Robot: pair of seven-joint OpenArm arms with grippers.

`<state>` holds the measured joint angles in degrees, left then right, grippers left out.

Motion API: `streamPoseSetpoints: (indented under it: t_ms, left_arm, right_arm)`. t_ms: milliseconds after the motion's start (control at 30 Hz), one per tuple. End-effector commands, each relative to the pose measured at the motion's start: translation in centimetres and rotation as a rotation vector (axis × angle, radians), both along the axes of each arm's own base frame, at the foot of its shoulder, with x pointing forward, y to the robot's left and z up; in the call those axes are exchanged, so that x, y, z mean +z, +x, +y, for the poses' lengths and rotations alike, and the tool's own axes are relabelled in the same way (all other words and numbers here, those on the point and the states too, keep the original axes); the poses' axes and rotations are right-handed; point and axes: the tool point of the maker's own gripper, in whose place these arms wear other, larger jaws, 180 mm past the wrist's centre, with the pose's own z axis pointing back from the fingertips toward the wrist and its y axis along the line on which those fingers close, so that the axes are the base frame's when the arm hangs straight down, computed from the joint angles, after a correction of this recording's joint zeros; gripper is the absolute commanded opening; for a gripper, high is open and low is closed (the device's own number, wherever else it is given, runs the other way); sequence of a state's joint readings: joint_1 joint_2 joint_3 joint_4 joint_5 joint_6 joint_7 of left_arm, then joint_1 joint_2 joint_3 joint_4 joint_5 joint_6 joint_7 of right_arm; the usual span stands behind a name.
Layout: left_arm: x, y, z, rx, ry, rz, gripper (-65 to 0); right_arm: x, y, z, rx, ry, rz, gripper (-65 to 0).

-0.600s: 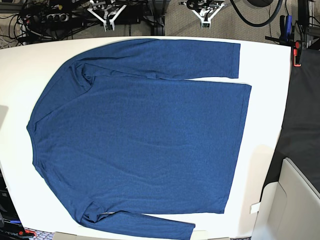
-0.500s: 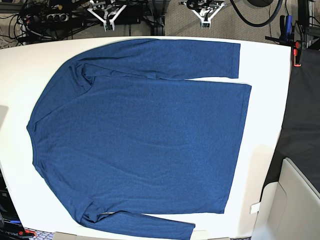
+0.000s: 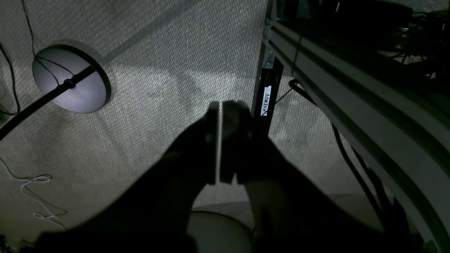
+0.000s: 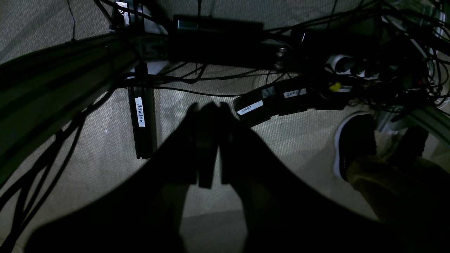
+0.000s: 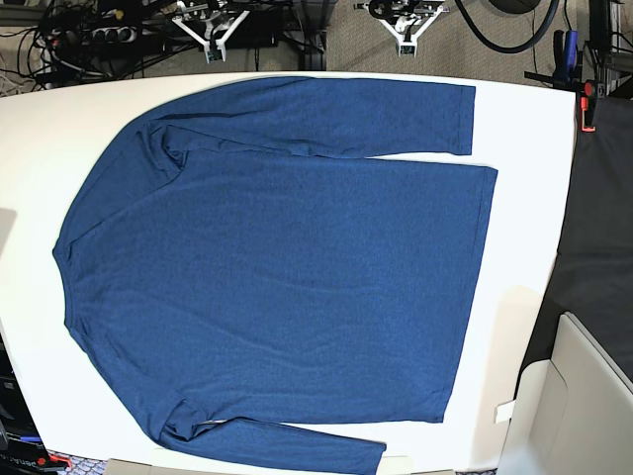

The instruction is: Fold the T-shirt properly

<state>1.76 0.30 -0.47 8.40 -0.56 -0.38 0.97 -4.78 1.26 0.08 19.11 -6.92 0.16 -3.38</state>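
Nothing has moved since the earlier base view. Left wrist: left gripper (image 3: 218, 140) pressed together, above carpet. Right wrist: right gripper (image 4: 211, 140) likewise (empty). Base: T-shirt (image 5: 287, 267) flat on the table (image 5: 524, 198), length running left-right, both arms beyond its far edge.

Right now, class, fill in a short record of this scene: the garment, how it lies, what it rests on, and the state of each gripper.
garment: T-shirt, dark blue, long-sleeved, plain
lay: spread flat, unfolded, collar end toward the base view's left, hem toward its right
sleeves: one along the far edge, one along the near edge, both lying close beside the body
surface: white table
left gripper: shut, empty, parked beyond the table's far edge
right gripper: shut, empty, parked beyond the far edge
contact with cloth: none
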Motion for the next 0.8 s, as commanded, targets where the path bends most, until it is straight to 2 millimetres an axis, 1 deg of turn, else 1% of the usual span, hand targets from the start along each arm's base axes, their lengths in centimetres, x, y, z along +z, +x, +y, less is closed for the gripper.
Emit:
streamPoseSetpoints:
  t_ms: [0,167,233,333,367,433,467,533,600,667,767]
  left_arm:
    - [0.0,0.2,0.1,-0.005,0.004,-0.014,-65.0]
    - [0.0,0.1,0.2,-0.005,0.006,-0.012,-65.0]
    - [0.0,0.1,1.1,-0.003,0.019,-0.012,-65.0]
    - [0.0,0.1,1.7,-0.003,0.029,-0.012,-65.0]
    - [0.0,0.1,1.7,-0.003,0.029,-0.012,-65.0]
    - [0.0,0.1,3.0,-0.003,0.049,-0.012,-65.0]
    - [0.0,0.1,3.2,-0.003,0.052,-0.012,-65.0]
    - [0.1,0.1,3.5,-0.004,0.056,-0.012,-65.0]
    - [0.1,0.0,4.6,-0.005,0.073,-0.010,-65.0]
    - [0.1,-1.2,5.4,-0.003,0.084,0.006,-65.0]
    - [0.4,-0.6,5.8,-0.007,0.094,-0.029,-65.0]
  right_arm:
    - [0.1,0.5,-0.2,-0.003,-0.003,-0.017,-64.8]
    - [0.1,0.4,-0.3,-0.003,-0.004,-0.015,-64.8]
    - [0.1,0.3,-0.3,-0.003,-0.004,-0.014,-64.8]
    - [0.1,0.3,-0.5,-0.002,-0.007,-0.014,-64.8]
    - [0.1,0.3,-1.2,-0.001,-0.018,-0.014,-64.8]
    - [0.2,0.4,-1.7,0.000,-0.026,-0.015,-64.8]
    - [0.2,0.4,-1.8,0.001,-0.027,-0.017,-64.8]
    - [0.3,0.4,-3.0,0.003,-0.045,-0.017,-64.8]
    - [0.3,0.4,-3.5,0.005,-0.053,-0.017,-64.8]
    - [0.4,0.3,-4.4,0.007,-0.067,-0.015,-64.8]
    - [0.6,-0.5,-5.4,0.011,-0.083,-0.008,-64.8]
